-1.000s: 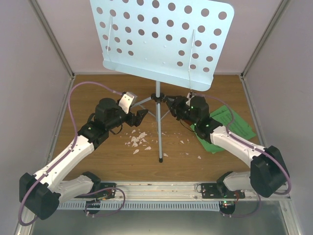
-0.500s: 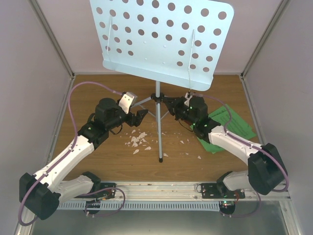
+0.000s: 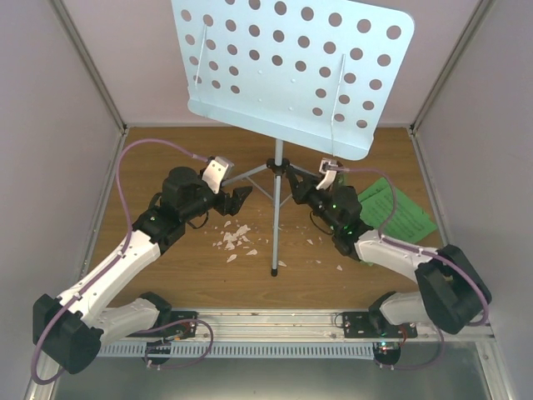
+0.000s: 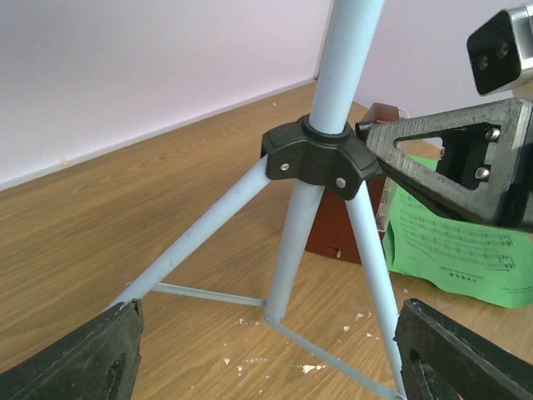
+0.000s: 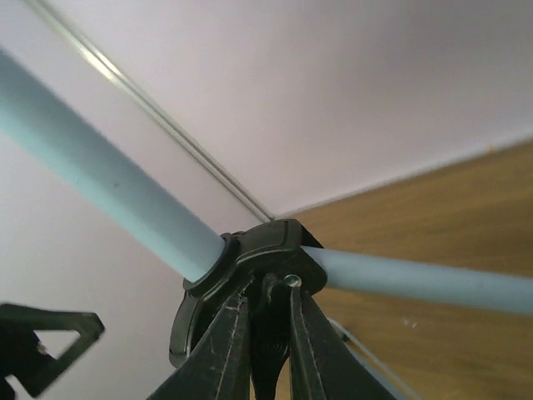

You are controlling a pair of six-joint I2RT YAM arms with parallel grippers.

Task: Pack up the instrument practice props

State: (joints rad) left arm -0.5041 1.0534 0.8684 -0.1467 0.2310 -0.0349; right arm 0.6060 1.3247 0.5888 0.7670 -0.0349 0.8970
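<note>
The pale blue perforated music stand stands on grey tripod legs at the back middle of the table. My right gripper is shut on its black leg hub, with the fingers pinching a lug of the hub from the right. My left gripper is open, just left of the tripod; in the left wrist view the pole and legs lie between its spread jaws, untouched. The green sheet music lies flat at the right. The reddish-brown metronome stands behind the hub, hidden in the top view.
White crumbs are scattered on the wooden table left of the front tripod leg, with a few more to its right. Grey walls close in the left, right and back. A metal rail runs along the near edge.
The stand has shifted to the right, its desk and pole with it. My right wrist has turned and pushed in onto the hub. The left arm has barely moved.
</note>
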